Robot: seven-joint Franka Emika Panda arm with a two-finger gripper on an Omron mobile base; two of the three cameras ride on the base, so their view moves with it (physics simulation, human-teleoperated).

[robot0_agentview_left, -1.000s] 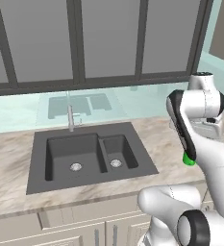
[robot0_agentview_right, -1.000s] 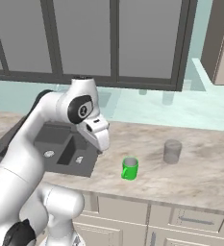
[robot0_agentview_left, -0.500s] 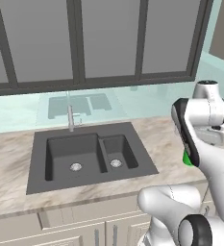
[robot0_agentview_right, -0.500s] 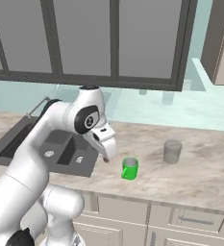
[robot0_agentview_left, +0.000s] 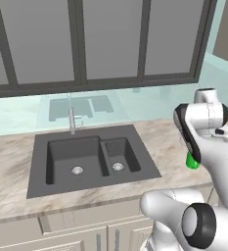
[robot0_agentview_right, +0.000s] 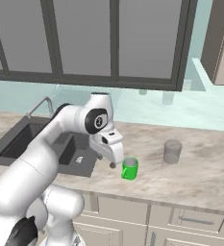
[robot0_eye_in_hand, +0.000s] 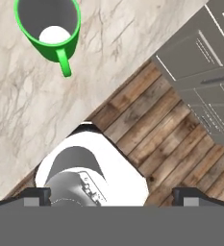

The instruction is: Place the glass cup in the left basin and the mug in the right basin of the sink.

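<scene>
Gripper (robot0_agentview_right: 114,162) wide open, empty. Center over mug (robot0_eye_in_hand: 50,28) at hand view's upper left; avoid handle before closing.

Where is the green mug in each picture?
Left base view: the mug peeks out at the right, partly hidden behind the white arm.
Right base view: it stands on the counter near the middle, right of the sink.
Hand view: top left, handle pointing down.
Shared landmark: the marble counter.
</scene>
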